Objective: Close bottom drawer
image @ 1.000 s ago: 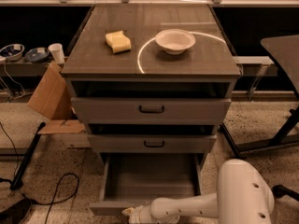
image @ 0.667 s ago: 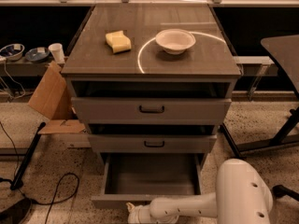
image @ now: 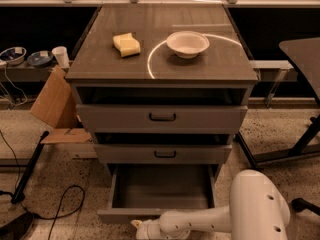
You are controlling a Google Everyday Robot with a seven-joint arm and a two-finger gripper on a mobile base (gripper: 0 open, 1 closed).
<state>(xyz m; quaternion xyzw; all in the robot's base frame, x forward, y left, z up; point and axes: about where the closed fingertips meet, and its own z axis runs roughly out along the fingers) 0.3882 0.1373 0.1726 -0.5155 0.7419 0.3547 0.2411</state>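
Bottom drawer point(image: 162, 188) stands pulled well out from the foot of the cabinet point(image: 210, 66). Its deep grey box is open to view and appears empty. Its front edge is the part farthest from the cabinet body.

Cabinet: grey, three drawers. The top drawer point(image: 120, 118) and middle drawer point(image: 200, 154) project only slightly from the body, each with a dark gap above its front. Neither is part of the task.

Arm point(image: 215, 219): white. It reaches in low from the cabinet's front right and lies across the floor side of the open drawer's front.

Gripper point(image: 143, 229): positioned at the front of the bottom drawer, just outside it, near the middle of the front edge and slightly to the cabinet's left. It looks close to the front panel, but contact cannot be confirmed. Whether it is set wide or narrow cannot be told.

On the cabinet top: a white bowl point(image: 187, 43) toward the right and a yellow sponge point(image: 126, 44) toward the left, well apart from the work.

Assessment: the closing step is in hand, with the drawer not yet pushed home. The next move calls for a straight, level push on the front panel toward the cabinet body, in line with the runners. The push should continue until the front sits flush under the middle drawer.
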